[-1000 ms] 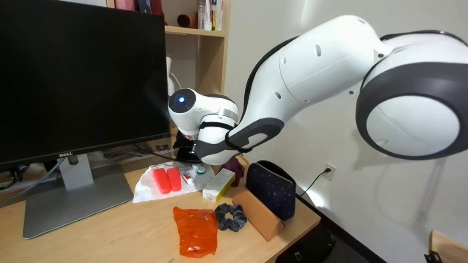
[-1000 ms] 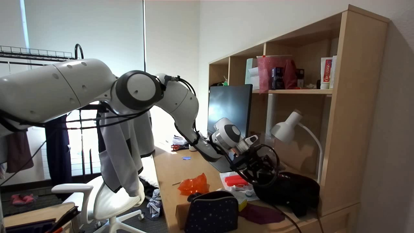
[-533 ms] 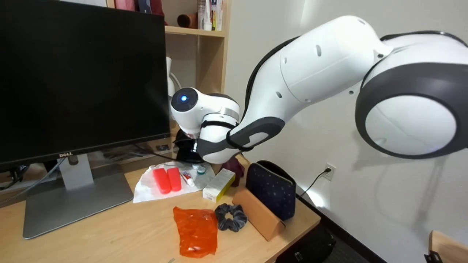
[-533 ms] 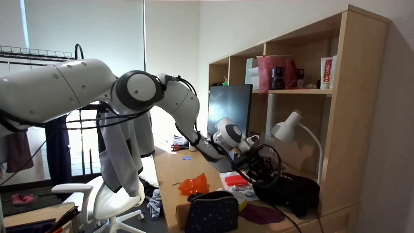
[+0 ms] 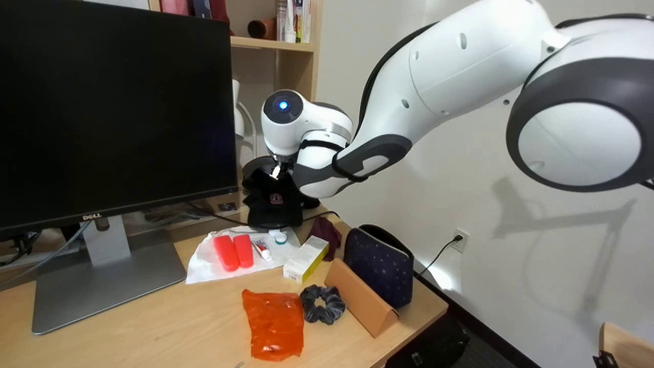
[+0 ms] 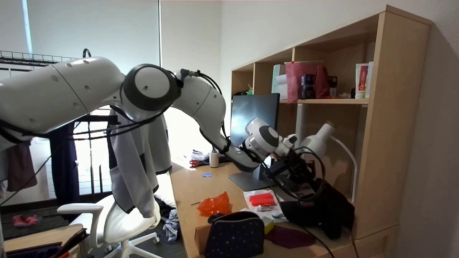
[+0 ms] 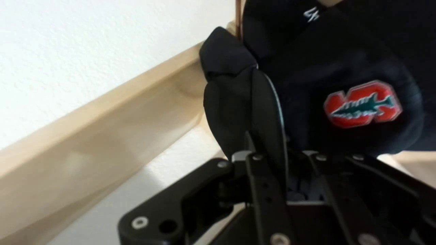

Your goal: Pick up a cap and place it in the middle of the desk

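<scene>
A dark cap's curved brim (image 7: 272, 112) stands edge-on between the fingers of my gripper (image 7: 271, 144), which is shut on it. Beside the brim, a dark crown carries a red and green patch (image 7: 363, 103). I cannot tell for sure that brim and crown are one piece. More black fabric with a white mark (image 7: 310, 14) lies beyond. In an exterior view, the black cap (image 5: 263, 185) hangs below the wrist at the desk's back corner, the fingers hidden. The light wood desk (image 5: 194, 317) runs toward the front left there.
The large monitor (image 5: 112, 112) stands left of the arm. Behind the gripper are a white lamp (image 6: 319, 141) and the bookshelf (image 6: 401, 125). An orange bag (image 5: 276, 324), a scrunchie (image 5: 332, 306), a starry pouch (image 5: 378, 268) and a box (image 5: 302, 260) lie on the desk.
The jaws have closed. The arm has risen and drawn back, and the dark cap has come up with it. A marked crown and the dark heap below now show.
</scene>
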